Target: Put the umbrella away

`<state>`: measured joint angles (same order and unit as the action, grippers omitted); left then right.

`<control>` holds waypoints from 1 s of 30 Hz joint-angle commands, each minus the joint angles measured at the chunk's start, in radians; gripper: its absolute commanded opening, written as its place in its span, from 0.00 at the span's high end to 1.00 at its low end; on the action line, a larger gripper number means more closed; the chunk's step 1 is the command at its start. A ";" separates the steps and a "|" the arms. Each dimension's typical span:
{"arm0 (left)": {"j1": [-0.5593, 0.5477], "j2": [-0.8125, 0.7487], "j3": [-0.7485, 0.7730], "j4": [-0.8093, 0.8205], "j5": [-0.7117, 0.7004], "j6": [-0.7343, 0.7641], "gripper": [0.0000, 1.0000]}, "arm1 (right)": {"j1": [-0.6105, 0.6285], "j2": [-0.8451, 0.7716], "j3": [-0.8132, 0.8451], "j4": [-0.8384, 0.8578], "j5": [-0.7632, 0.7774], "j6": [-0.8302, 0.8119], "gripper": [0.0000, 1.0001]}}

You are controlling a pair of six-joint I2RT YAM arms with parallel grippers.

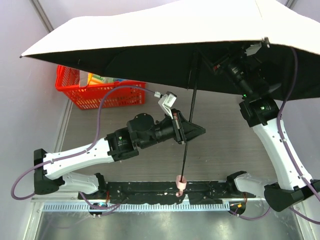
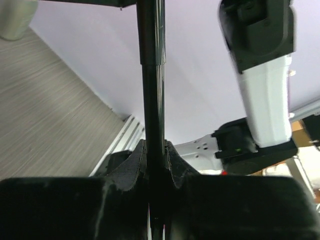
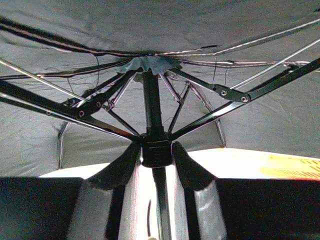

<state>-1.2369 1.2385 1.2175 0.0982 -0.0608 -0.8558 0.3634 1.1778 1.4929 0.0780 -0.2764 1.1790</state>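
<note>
Left gripper (image 1: 187, 131) clamps the shaft (image 1: 184, 155) of the open umbrella (image 1: 165, 35), right of the basket (image 1: 100, 96). Right gripper (image 3: 156, 150) straddles the runner (image 3: 156, 142), can't tell if it's gripping. It probably wants a square squeeze, then a straight pull down.

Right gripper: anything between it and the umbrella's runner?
Nothing visible. The right gripper has its fingers flanking the runner on the umbrella shaft, just below the ribs; whether they touch it is unclear.

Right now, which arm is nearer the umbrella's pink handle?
Left. The left fingers clamp the shaft above the handle; the right fingers flank the slider higher, under the canopy.
</note>
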 commanded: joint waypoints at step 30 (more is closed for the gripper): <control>0.123 0.199 0.267 0.149 0.139 -0.084 1.00 | 0.063 -0.561 -0.836 0.195 -0.207 0.202 0.99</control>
<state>-1.1442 1.4311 1.3701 -0.0109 0.1364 -0.8951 0.4114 0.6212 0.7525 0.1562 -0.3134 1.2163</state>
